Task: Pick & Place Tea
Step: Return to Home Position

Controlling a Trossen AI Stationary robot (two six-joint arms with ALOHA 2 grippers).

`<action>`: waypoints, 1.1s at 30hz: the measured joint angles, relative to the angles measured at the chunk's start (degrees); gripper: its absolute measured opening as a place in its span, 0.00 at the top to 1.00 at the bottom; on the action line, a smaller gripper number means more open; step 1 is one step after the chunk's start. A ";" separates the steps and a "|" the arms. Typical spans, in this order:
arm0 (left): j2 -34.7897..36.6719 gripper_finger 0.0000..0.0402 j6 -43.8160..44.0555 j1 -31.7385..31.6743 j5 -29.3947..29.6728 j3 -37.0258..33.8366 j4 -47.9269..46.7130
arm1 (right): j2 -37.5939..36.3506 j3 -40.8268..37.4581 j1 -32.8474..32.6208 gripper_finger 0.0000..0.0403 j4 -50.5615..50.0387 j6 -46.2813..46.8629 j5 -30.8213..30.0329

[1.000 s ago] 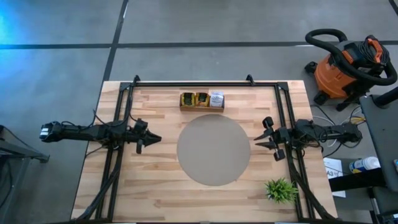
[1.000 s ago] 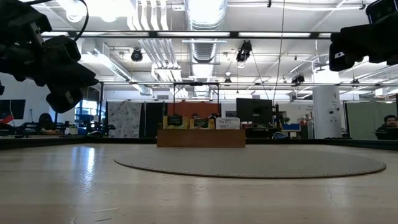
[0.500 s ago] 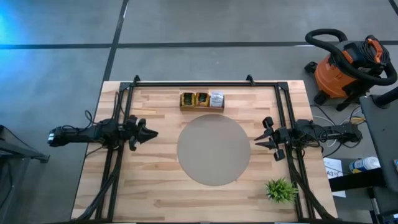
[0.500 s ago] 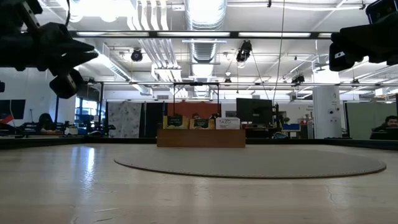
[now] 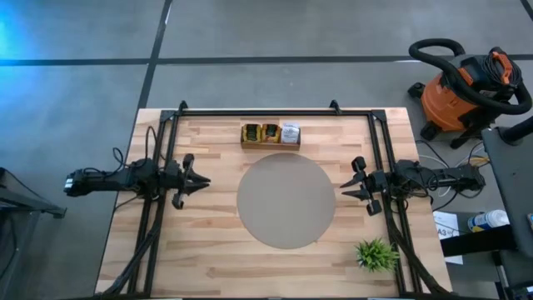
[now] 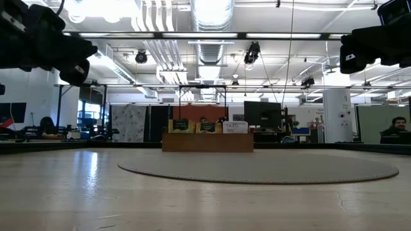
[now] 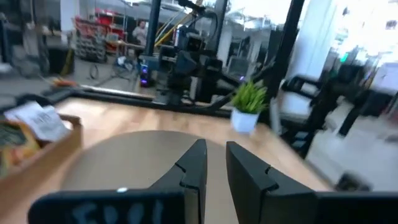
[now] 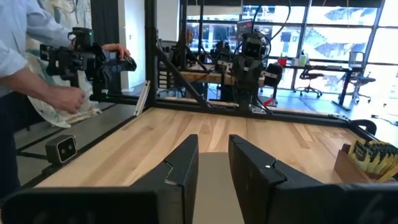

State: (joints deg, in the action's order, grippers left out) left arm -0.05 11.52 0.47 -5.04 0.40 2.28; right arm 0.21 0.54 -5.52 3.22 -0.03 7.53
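The tea packets (image 5: 270, 132), yellow ones and a white one, stand on edge in a brown wooden tray (image 5: 271, 145) by the table's far edge. The low view shows the tea packets (image 6: 207, 126) upright above the tray's front wall (image 6: 207, 142). My left gripper (image 5: 205, 180) hovers level at the left of the round grey mat (image 5: 286, 200), fingers slightly apart (image 7: 214, 146), holding nothing. My right gripper (image 5: 342, 190) hovers at the mat's right side, fingers slightly apart (image 8: 213, 140), also holding nothing. Both point toward the table's middle, well short of the tray.
A small green plant (image 5: 375, 254) stands near the table's near right corner. Black frame rails (image 5: 166, 150) run along the left, right and far sides. A person (image 8: 25, 74) holding a dark device stands beyond the table's near left part. An orange vacuum (image 5: 462, 87) is on the floor.
My left gripper has risen and tipped up from pointing slantwise down to about level, drawing back a little toward the table's left edge. My right arm has kept still. The tea packets and the tray have not moved.
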 joint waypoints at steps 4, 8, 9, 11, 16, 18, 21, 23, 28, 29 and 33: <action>0.00 0.86 -6.89 -0.02 2.79 0.00 -1.20 | 0.00 0.00 0.00 0.80 0.00 0.00 -0.02; 0.00 0.86 -6.98 -0.11 4.53 -0.02 -1.80 | -0.02 0.00 0.00 0.81 0.02 0.00 -0.01; 0.00 0.86 -6.96 -0.16 4.55 -0.03 -1.83 | 0.00 0.00 0.00 0.82 0.00 0.00 0.00; 0.00 0.86 -6.96 -0.37 4.57 -0.04 -1.85 | -0.02 0.00 0.00 0.83 0.00 0.00 -0.02; 0.02 0.86 -6.92 -0.41 4.64 -0.05 -1.72 | -0.02 0.00 0.00 0.83 0.00 0.00 -0.02; 0.02 0.86 -6.90 -0.41 4.66 -0.07 -1.72 | -0.02 0.00 0.00 0.82 0.02 0.00 -0.02; 0.02 0.86 -6.85 -0.39 4.68 -0.07 -1.72 | -0.02 0.00 0.00 0.81 0.02 0.00 -0.02; 0.02 0.86 -6.82 -0.42 4.70 -0.07 -1.74 | -0.02 0.00 0.00 0.80 0.02 0.00 -0.02; -0.37 0.86 -6.79 -0.48 4.72 0.02 -1.74 | -0.02 0.00 0.00 0.79 0.02 0.00 -0.02; -0.50 0.86 -6.79 -0.48 4.74 0.02 -1.74 | -0.03 0.00 0.00 0.79 0.02 0.00 -0.02; -0.52 0.86 -6.79 -0.46 4.74 0.00 -1.74 | -0.07 0.00 0.00 0.79 0.04 0.00 -0.02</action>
State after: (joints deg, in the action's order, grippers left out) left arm -0.58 4.73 0.01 -0.30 0.40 0.54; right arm 0.14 0.54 -5.52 3.27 -0.03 7.51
